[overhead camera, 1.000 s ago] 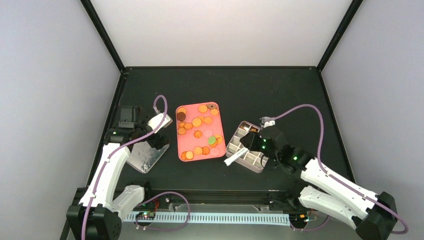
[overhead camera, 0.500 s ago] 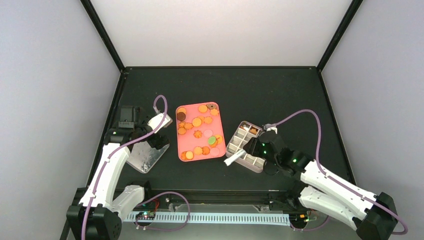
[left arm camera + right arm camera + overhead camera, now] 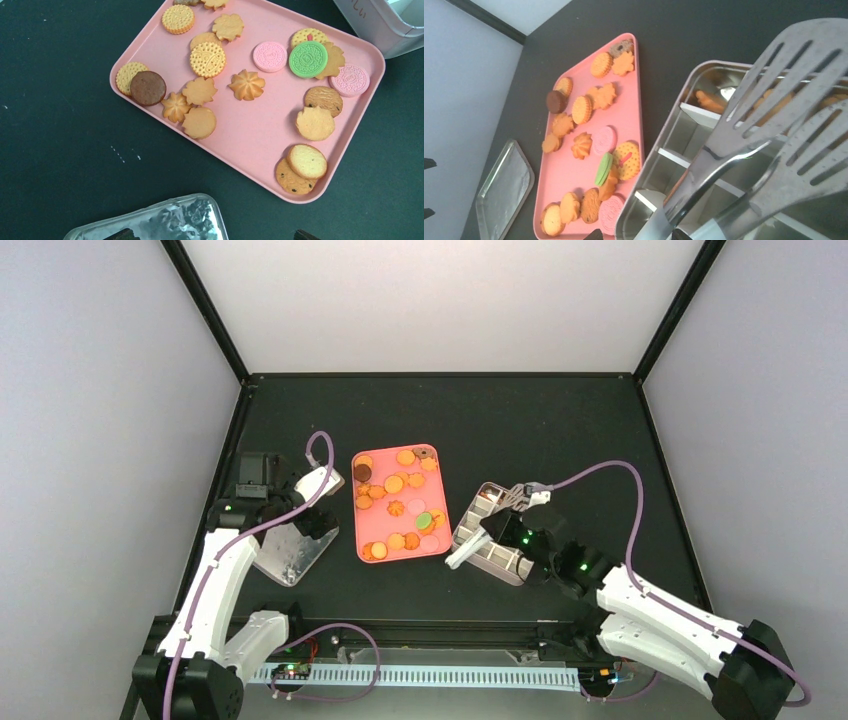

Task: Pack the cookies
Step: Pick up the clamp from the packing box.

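**Tongs over the tin, cookies off to their left**

The cookies [image 3: 246, 84] lie flat on the pink tray [image 3: 260, 135], and nearly all of them are yet to be packed. I count twenty-one there, though a few overlap, so one could be hiding: one dark brown, one greyish-brown, one green, two pink, and the rest golden or orange, a couple of those with dark chips.

Just to the right of the tray stands one metal tin [image 3: 666, 142] with dividers. There are orange pieces in its far compartments, but the tongs [image 3: 724, 145] cover them and I cannot count them. The one pair of tongs is clamped in the right gripper [image 3: 498, 528], with its slotted blades a little apart and nothing between them.

What matters for the next pick is direction. The tongs' long axis runs from the handle end, near the tray's near right corner, out over the tin. The blades point away from the robot's base, not toward the tray. Every cookie sits to the left of those blades, across the tin's wall, so I'd expect the tongs to have to swing left. The green and pink cookies at the tray's right edge look like the shortest reach.

The left gripper [image 3: 316, 520] hangs just left of the tray above the one silver lid [image 3: 165, 220]. Its fingers are wide apart and hold nothing. It is about as close to the cookies as the right gripper, but it has no tool.
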You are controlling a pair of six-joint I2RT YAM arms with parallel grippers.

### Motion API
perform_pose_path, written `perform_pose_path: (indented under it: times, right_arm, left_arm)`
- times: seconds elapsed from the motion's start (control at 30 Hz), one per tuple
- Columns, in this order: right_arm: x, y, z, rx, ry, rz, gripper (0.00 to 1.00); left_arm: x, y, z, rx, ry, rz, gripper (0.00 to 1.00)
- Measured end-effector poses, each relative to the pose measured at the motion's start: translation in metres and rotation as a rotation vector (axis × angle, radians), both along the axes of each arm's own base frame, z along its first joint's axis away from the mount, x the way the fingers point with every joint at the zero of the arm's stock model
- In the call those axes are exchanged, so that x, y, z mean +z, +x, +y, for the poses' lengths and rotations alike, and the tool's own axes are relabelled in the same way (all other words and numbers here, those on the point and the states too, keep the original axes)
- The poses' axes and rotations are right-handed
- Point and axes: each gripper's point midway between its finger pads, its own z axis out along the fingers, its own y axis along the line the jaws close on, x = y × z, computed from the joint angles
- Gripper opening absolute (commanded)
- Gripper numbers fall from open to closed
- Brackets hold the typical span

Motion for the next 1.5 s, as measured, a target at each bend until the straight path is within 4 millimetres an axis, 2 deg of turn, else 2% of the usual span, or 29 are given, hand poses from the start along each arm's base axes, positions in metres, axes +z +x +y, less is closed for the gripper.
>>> perform_pose_path:
  times: [0.3, 0.43, 0.57, 0.67, 0.73, 0.87, 0.93, 1.2, 1.3, 1.5]
  right_arm:
    - [0.006, 0.009, 0.005, -0.027, 0.073, -0.046, 0.14]
    - [-0.004, 0.015, 0.011, -0.02, 0.03, -0.024, 0.02]
    - [-0.005, 0.024, 0.022, -0.003, -0.008, -0.009, 0.01]
    - [0.005, 0.03, 0.03, 0.008, -0.008, -0.022, 0.01]
    - [0.011, 0.031, 0.032, 0.013, -0.001, -0.032, 0.07]
    - [0.013, 0.028, 0.031, 0.027, -0.018, -0.019, 0.39]
    - [0.014, 0.023, 0.026, 0.034, -0.037, -0.008, 0.49]
    - [0.011, -0.004, -0.01, 0.009, -0.124, 0.043, 0.58]
    - [-0.003, -0.011, -0.021, -0.008, -0.179, 0.096, 0.58]
    - [-0.035, -0.017, -0.029, -0.026, -0.29, 0.229, 0.58]
  left_arm:
    - [-0.001, 0.0, 0.0, 0.004, -0.004, 0.004, 0.83]
    - [-0.003, -0.001, 0.0, 0.01, -0.008, 0.006, 0.83]
    - [-0.006, -0.005, 0.0, 0.013, -0.01, 0.012, 0.83]
    - [-0.007, -0.006, 0.0, 0.013, -0.01, 0.009, 0.83]
    - [-0.007, -0.007, 0.0, 0.013, -0.01, 0.008, 0.83]
    - [-0.007, -0.007, 0.0, 0.013, -0.01, 0.007, 0.83]
    - [-0.007, -0.007, 0.0, 0.013, -0.01, 0.007, 0.83]
    - [-0.008, -0.006, -0.001, 0.013, -0.017, -0.003, 0.83]
    - [-0.009, -0.007, -0.002, 0.011, -0.025, -0.001, 0.83]
    - [-0.011, -0.007, -0.003, 0.008, -0.033, 0.006, 0.83]
